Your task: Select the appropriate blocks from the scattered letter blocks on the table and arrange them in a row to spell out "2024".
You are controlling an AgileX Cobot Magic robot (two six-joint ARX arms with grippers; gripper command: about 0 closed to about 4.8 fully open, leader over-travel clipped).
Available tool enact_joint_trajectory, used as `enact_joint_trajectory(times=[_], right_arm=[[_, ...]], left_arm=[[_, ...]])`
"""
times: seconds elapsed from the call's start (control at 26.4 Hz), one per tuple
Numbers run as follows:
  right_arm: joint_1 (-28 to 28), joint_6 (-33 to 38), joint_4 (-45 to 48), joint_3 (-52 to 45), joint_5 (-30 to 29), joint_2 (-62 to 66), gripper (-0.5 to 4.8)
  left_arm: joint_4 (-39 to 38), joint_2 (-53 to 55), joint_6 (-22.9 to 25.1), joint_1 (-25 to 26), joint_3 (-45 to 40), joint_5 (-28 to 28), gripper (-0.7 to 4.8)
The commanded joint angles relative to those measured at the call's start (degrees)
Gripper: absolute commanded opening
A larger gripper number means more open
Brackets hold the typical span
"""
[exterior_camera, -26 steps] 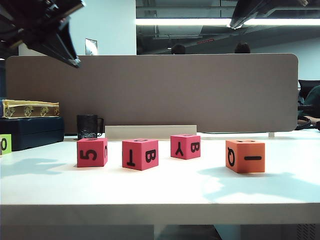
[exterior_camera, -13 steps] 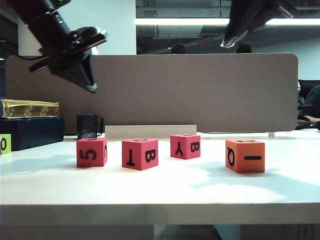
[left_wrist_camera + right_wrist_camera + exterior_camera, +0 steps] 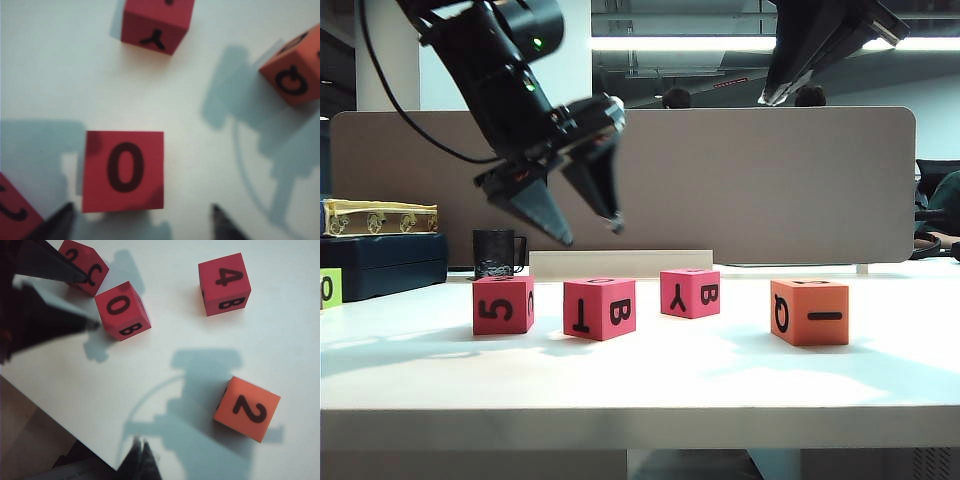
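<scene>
left gripper [image 3: 588, 222]: two black, tapering wedge fingers spread wide apart with nothing between them, hanging in the air above the second pink-red block in the exterior view; in the left wrist view only its dark pointed tips [image 3: 59, 220] show, one to either side of that block's near edge.
right gripper [image 3: 140, 460]: fingertips pressed together into one dark point, empty, held high over the right part of the table.
0 block [image 3: 600, 308]: matte pink-red foam-like cube, crisp edges, bold black 0 on top, T and B on the sides; it sits on the table directly under the left gripper.
5 block [image 3: 503, 304]: same pink-red cube, just left of the 0 block, apart from it.
4 block [image 3: 690, 293]: pink-red cube, set further back, 4 on top, Y and B on the sides.
orange block [image 3: 810, 312]: orange cube, 2 on top, Q on one side, well to the right.
table [image 3: 650, 385]: smooth white top, thick rounded front edge, soft grey arm shadows.
</scene>
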Motion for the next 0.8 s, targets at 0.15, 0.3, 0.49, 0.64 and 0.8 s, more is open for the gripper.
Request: enact_joint_trajectory(times=[0.15, 0.3, 0.49, 0.64, 0.8], right_arm=[[0.02, -0.31, -0.33, 0.35, 0.13, -0.20, -0.05], [0.02, -0.31, -0.35, 0.33, 0.13, -0.20, -0.05], [0.02, -0.31, -0.33, 0.33, 0.13, -0.20, -0.05], [0.02, -0.28, -0.39, 0.33, 0.07, -0.20, -0.05], [0.02, -0.26, -1.68, 0.33, -1.40, -0.22, -0.05]], left_arm=[[0.04, 3.06, 2.56, -1.62, 0.24, -3.87, 3.50], [0.72, 3.80, 5.88, -2.12, 0.24, -9.68, 3.50], [2.21, 3.80, 5.99, -2.14, 0.24, -8.98, 3.59], [3.13, 4.52, 5.73, -2.14, 0.24, -8.02, 4.04], [3.43, 5.42, 5.14, -2.75, 0.24, -7.96, 4.04]])
